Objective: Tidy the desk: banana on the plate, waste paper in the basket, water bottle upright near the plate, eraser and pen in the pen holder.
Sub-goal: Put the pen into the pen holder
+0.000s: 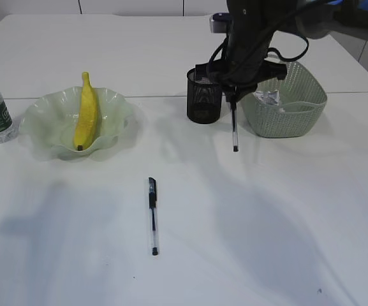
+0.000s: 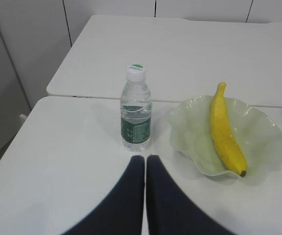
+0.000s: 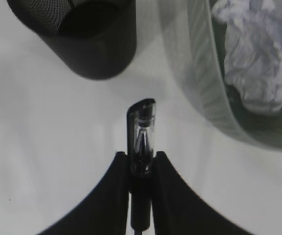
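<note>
The light is bright and even on the large plain white flat tabletop [image 1: 247, 255]. Big soft grey shadows lie across its near part. The exterior view is sharp. In the right wrist view, the black metal mesh cup [image 3: 82, 34] looks blurry, maybe from being too close.

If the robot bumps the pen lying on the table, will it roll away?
Probably only a little. The pen on the table is thin and round, so it could roll on the smooth desk. It looks light and stiff, so a nudge would likely slide or spin it too.
</note>
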Tool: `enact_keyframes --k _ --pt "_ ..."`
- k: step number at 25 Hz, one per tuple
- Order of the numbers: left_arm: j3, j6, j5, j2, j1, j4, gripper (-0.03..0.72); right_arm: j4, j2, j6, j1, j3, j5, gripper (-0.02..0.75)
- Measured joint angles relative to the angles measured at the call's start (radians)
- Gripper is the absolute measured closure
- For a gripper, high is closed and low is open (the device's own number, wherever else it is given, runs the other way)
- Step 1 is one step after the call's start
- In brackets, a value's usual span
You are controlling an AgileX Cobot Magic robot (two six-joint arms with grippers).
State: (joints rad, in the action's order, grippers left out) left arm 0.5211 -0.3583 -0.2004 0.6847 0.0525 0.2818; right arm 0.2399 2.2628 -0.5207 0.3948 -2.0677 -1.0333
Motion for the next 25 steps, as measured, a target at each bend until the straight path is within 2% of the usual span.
enact_keyframes --k 5,12,17,25 --pt "0.000 0.000 0.000 0.000 0.000 0.000 0.712 0.075 0.000 0.005 0.000 -0.087 0.066 0.654" --pt "0.000 0.000 0.000 0.000 0.000 0.008 0.712 0.133 0.004 0.007 0.000 -0.120 0.297 0.654" --pt "0.000 0.000 0.000 0.000 0.000 0.012 0.712 0.236 0.010 0.007 0.000 -0.120 0.424 0.654" --pt "0.000 0.000 0.000 0.000 0.000 0.012 0.712 0.257 0.017 -0.012 -0.077 -0.120 0.638 0.654"
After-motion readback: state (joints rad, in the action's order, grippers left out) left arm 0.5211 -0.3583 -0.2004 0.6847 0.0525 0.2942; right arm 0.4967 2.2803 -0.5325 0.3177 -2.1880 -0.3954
